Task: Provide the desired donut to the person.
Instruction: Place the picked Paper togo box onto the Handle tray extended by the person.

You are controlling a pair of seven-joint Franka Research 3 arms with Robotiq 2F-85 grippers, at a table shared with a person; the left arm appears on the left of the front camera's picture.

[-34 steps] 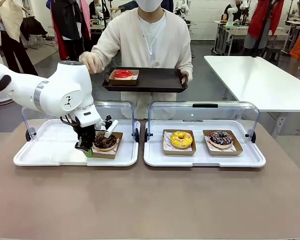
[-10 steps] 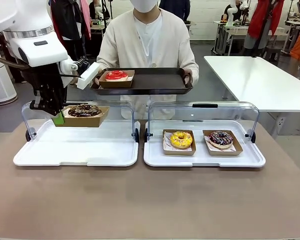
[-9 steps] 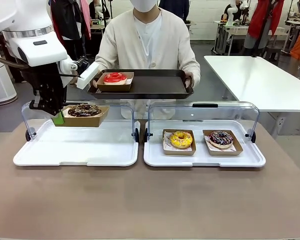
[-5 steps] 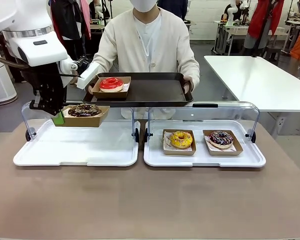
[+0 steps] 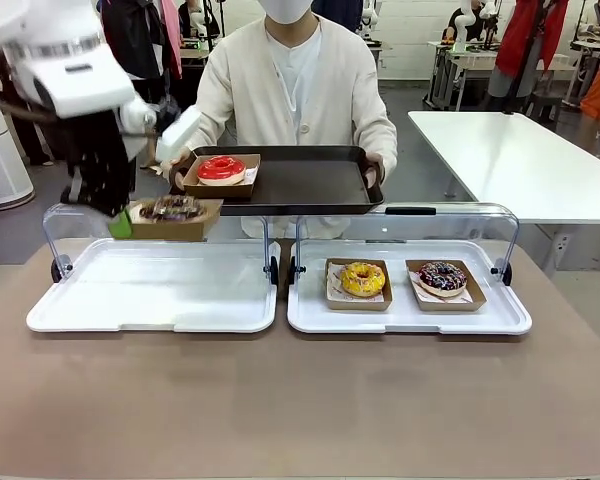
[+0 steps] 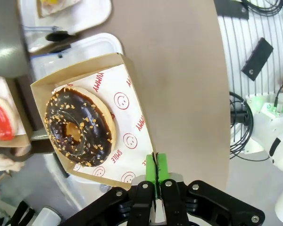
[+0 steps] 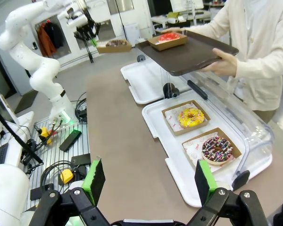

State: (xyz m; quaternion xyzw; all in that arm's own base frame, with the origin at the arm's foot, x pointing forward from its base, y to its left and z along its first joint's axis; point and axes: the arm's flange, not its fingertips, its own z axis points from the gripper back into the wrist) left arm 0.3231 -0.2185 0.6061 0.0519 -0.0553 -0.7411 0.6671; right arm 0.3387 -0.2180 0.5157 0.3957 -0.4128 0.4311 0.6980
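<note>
Front view: the left claw (image 5: 120,222) is raised above the left white tray (image 5: 152,290), clenched on the edge of a brown cardboard box (image 5: 176,220) that carries the chocolate donut (image 5: 172,208). The box hangs in the air, level, just beside the near left corner of the dark tray (image 5: 310,180) that the person (image 5: 295,85) in the cream cardigan holds out with both hands. On that dark tray a red donut (image 5: 220,167) sits in its own box at the left end. On the table (image 5: 300,400), the right white tray (image 5: 410,312) holds a yellow donut (image 5: 363,278) and a dark sprinkled donut (image 5: 442,276), each in a box, under a raised clear lid.

In the left wrist view the green pads (image 6: 156,168) pinch the box rim together, with the chocolate donut lying on printed paper inside.

In the right wrist view the right claw (image 7: 148,181) stands released, its fingers wide apart above the table, well away from the trays.
</note>
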